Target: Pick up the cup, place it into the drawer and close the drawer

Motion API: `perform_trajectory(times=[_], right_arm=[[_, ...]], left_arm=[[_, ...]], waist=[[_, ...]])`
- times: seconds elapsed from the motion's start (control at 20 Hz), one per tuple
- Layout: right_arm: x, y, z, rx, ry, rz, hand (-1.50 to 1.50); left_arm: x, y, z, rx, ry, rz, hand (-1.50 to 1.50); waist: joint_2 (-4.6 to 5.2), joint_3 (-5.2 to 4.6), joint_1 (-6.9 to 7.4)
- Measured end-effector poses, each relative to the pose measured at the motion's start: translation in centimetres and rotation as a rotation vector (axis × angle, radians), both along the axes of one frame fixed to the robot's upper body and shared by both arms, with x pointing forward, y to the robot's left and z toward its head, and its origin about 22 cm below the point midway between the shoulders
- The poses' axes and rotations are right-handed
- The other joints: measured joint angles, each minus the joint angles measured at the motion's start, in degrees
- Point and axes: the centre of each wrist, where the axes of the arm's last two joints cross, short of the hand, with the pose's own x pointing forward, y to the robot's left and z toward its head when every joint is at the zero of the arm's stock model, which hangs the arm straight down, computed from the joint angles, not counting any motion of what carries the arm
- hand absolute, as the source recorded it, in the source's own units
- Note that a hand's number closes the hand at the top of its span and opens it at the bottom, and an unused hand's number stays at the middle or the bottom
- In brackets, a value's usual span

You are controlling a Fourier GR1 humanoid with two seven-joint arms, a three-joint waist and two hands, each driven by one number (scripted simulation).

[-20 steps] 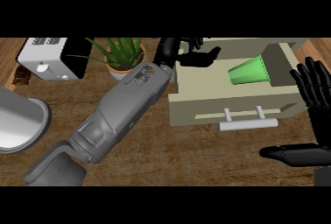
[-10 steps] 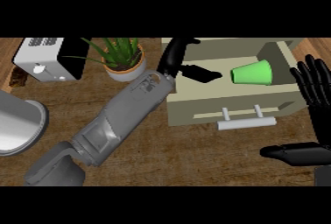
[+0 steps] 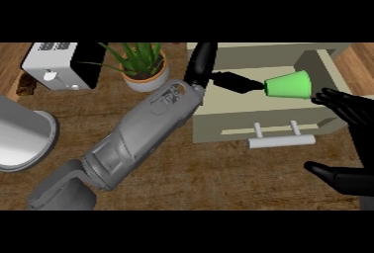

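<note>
1. Cup (image 3: 291, 85): green, lying on its side inside the open drawer (image 3: 241, 121), toward the cavity's right end. Its long axis runs left to right across the view, with the narrow base to the left and the wide mouth to the right. No hand holds it.
2. Left hand (image 3: 207, 66): reaches from the lower left, over the drawer's left rear corner. The fingers are straight and hold nothing. 1 digit stretches right toward the cup's base, its tip just beside it; whether they touch cannot be told.
3. Right hand (image 3: 349, 109): at the view's right edge, spread wide and holding nothing, its fingers now tilted left. Its fingertips are near the cup's mouth and the drawer's right wall.
4. Handle (image 3: 281, 142): pale bar on 2 posts on the drawer front, facing the robot, untouched.
5. Deciding relation: the cup looks already placed, so closing remains. The front must go away from the robot, up the view. The right hand is nearer the handle, while the left hand sits over the cavity and would have to clear it first.
6. Other items on the counter (image 3: 219, 173): potted plant (image 3: 146, 78), white toaster (image 3: 53, 66) and metal pot (image 3: 18, 136), all well apart from the drawer front.
</note>
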Motion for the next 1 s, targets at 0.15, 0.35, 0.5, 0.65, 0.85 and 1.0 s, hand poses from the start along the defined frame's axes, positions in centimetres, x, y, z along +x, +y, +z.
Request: perform_trajectory(times=[0.15,0.35,0.5,0.65,0.85,1.0], right_arm=[[-0.9,-0.2,0.5,-0.045,-0.002,0.023,1.5],[-2.0,-0.2,1.1,-0.187,-0.003,0.049,1.5],[-2.2,-0.1,1.5,-0.271,0.004,0.052,1.5],[-2.4,0.4,1.9,-0.348,0.006,0.019,1.5],[-2.4,1.1,1.8,-0.438,0.025,-0.02,1.5],[-2.2,2.0,0.9,-0.483,0.035,-0.057,1.5]], left_arm=[[0.1,-0.1,0.9,-0.046,-0.008,-0.003,-1.5],[0.4,-0.1,2.6,-0.087,-0.007,0.0,-1.5],[0.8,0.9,3.2,-0.122,0.004,0.016,-1.5],[1.0,2.6,3.6,-0.148,0.013,0.03,-1.5],[1.2,5.7,4.4,-0.172,0.016,0.046,-1.5],[0.7,8.0,3.8,-0.185,0.02,0.055,-1.5]], waist=[[-0.22,-0.01,0.92],[-0.54,-0.04,2.13],[-0.66,-0.04,2.96],[-0.84,-0.06,3.72],[-0.96,-0.07,4.4],[-0.99,-0.06,4.77]])
